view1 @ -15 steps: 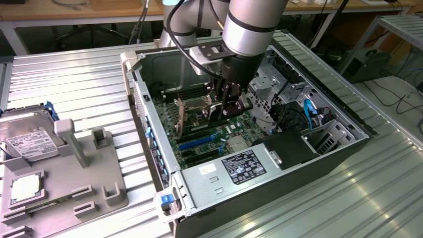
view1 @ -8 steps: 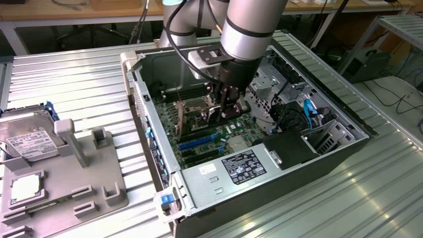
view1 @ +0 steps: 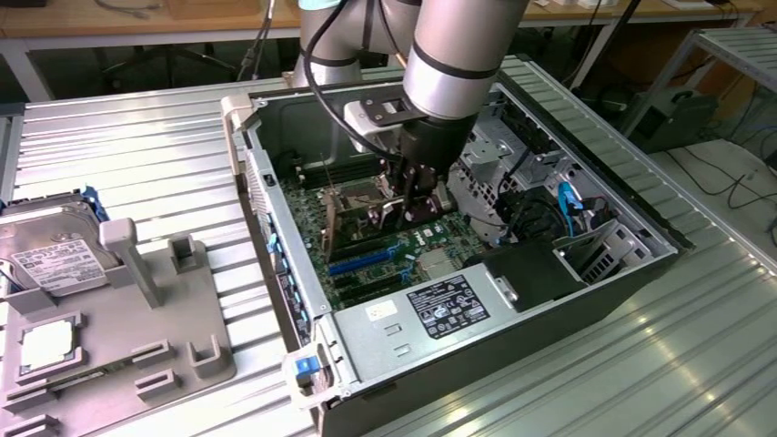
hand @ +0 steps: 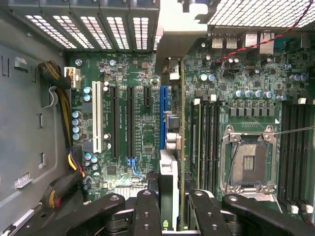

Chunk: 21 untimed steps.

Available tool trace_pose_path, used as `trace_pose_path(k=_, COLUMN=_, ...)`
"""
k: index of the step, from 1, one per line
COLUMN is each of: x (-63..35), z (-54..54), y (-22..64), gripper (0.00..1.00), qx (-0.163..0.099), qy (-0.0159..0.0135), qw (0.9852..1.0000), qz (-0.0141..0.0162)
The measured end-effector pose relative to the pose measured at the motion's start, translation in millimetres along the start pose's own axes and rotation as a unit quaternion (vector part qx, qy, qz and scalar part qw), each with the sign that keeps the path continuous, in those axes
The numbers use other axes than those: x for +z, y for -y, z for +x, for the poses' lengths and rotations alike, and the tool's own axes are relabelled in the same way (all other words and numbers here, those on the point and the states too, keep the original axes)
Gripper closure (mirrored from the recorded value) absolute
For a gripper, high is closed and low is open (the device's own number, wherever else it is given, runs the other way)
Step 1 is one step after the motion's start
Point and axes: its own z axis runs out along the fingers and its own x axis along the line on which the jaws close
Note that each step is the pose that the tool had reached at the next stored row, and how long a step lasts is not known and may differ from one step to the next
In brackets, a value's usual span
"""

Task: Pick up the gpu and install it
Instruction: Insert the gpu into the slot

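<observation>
We judge the insertion step to be in hand: the gripper (hand: 174, 212) has its jaws drawn narrow onto the gpu (hand: 182, 147), which we see edge-on between the fingers, standing over the motherboard (hand: 133, 73) inside the open case (view1: 249, 173). In the exterior view the gripper (view1: 407, 205) hangs low among the case walls. The card runs just beside the blue slot (hand: 163, 118) and parallel to it; we cannot tell whether its contact edge has entered the slot, so we treat seating as not yet done. Seating calls for the card's edge to sit squarely over the blue slot, for its bracket end to meet the vented rear wall (hand: 98, 29), and for a straight press with no tilt. Room is tight on one side, where the memory slots (hand: 206, 142) lie close beside the card. The other side is freer, across the black slots toward the white slot (hand: 97, 118). The cable bundle (hand: 61, 113) and the power supply (view1: 443, 305) stand well apart.
</observation>
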Motion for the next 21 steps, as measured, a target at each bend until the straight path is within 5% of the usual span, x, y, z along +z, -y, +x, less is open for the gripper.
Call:
trace_pose_path(k=12, x=15.2, z=-3.4, y=-5.7, gripper=0.72, qx=0.012, qy=-0.0008, qw=0.9999, qz=0.0005)
trace_pose_path(k=21, x=19.4, z=-3.4, y=-21.4, gripper=0.72, qx=0.012, qy=-0.0025, qw=0.9999, qz=0.0004)
